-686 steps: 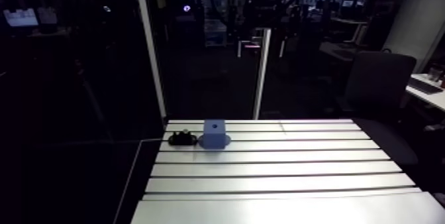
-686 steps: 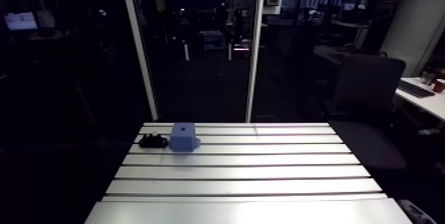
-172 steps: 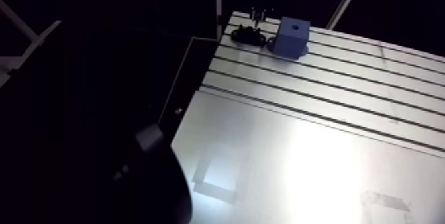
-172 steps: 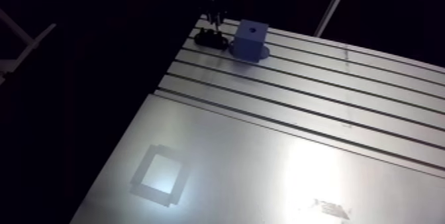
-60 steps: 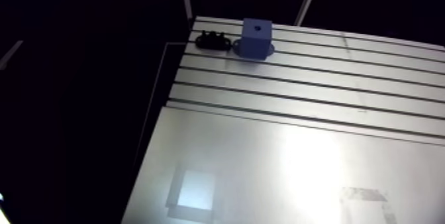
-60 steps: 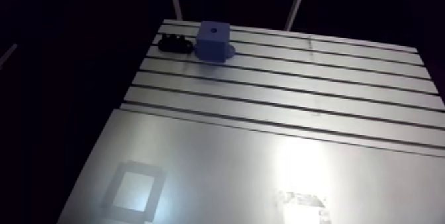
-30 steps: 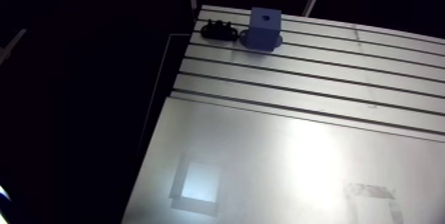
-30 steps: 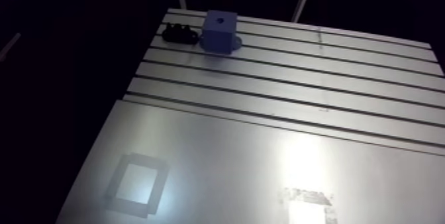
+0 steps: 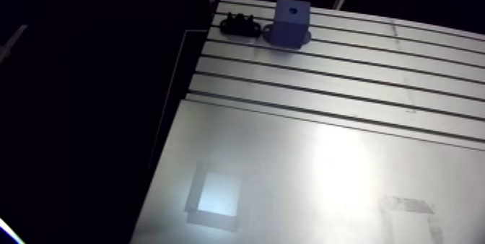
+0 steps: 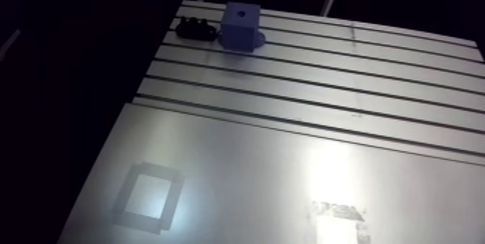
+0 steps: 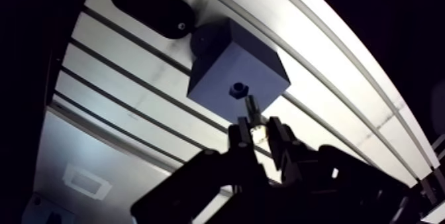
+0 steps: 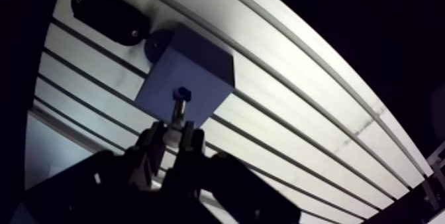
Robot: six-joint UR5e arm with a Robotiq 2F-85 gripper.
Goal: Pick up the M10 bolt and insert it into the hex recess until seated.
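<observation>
pinching the m10 bolt point(image 11: 251, 111) between its two fingers, the end effector point(image 11: 258, 128) hangs over the blue block point(image 11: 218, 67) on the slotted aluminium surface point(image 9: 325, 153). the bolt's far end points at the hex recess point(image 11: 237, 91) in the block's top face and lies right at its edge; whether it has entered cannot be told. a black oval holder point(image 11: 152, 4) sits just beside the block, both near the surface's far corner in the arm view.
</observation>
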